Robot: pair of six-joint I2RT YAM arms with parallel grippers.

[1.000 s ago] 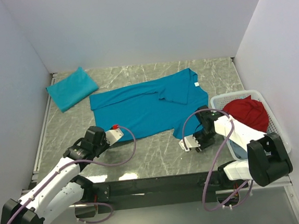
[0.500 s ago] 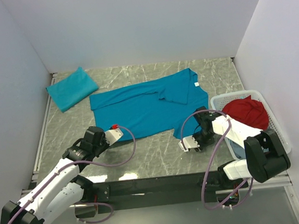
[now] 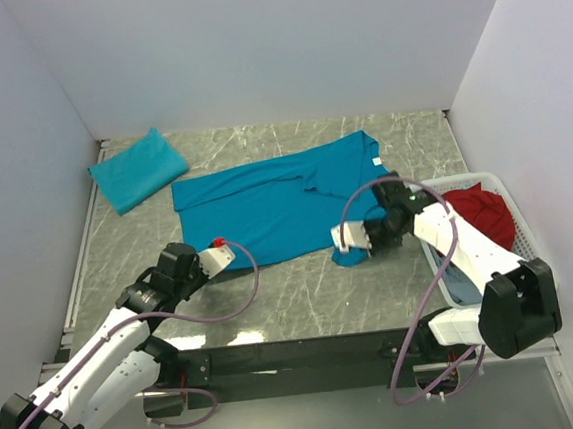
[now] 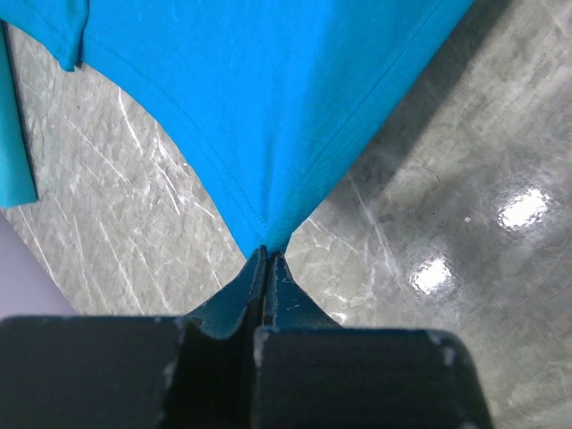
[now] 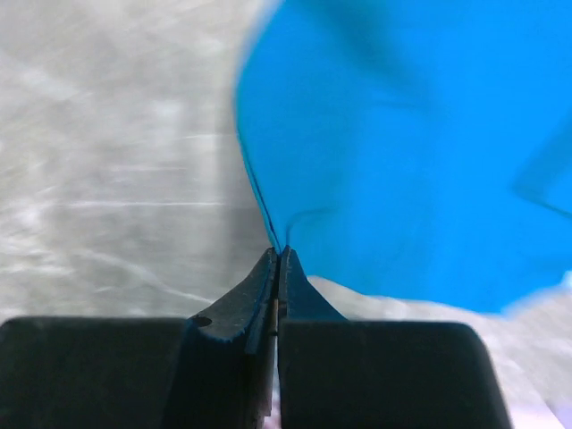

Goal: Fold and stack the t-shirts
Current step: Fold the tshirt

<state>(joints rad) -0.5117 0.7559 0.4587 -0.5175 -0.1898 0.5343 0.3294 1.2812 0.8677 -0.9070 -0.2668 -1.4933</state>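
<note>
A bright teal-blue t-shirt [image 3: 266,204] lies spread across the middle of the table, with a small white neck label [image 3: 374,161] at its far right. Its fellow t-shirt [image 3: 138,169] lies folded at the back left. My left gripper [image 3: 222,252] is shut on the spread shirt's near left hem corner; in the left wrist view the cloth [image 4: 268,107] fans out from the closed gripper tips [image 4: 266,254]. My right gripper [image 3: 352,247] is shut on the near right corner, held a little above the table. In the right wrist view the cloth [image 5: 402,152] rises from the tips [image 5: 280,252].
A white basket [image 3: 454,182] stands at the right edge and holds a red garment [image 3: 479,214]. The right arm reaches diagonally over the basket. Grey marble tabletop [image 3: 294,294] shows in front of the shirt. White walls close in the left, back and right.
My right gripper has shut on the shirt's near right corner and moved up and back, lifting that corner. The left gripper keeps its hold and has not moved.
</note>
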